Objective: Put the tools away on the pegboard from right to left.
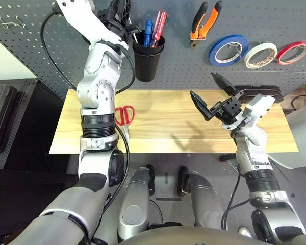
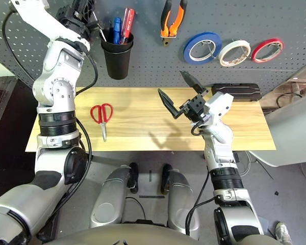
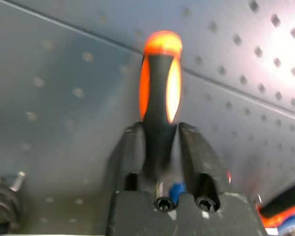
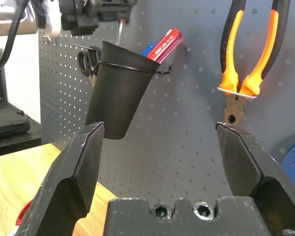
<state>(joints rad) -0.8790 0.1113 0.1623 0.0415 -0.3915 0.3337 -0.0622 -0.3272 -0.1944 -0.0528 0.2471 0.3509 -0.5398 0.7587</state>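
Pegboard [image 1: 275,20] | black cup [image 1: 147,61]: tools | left pincer [image 3: 160,147] opens around screwdriver [image 3: 160,83]

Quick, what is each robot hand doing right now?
Left gripper: opening around the screwdriver, up by the black cup.
Right gripper: open, holding nothing, above the table.

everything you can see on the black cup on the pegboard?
The black cup is a tapered, matte plastic-looking holder, wider at the rim, hanging upright on the dark grey perforated pegboard by a thin wire ring around its top. Red-handled and blue-handled tools stand in it, handles up. The left gripper, opening around a slim black-and-orange-handled screwdriver, sits just above the cup's rim on its left side. The cup hangs clear of the wooden table.
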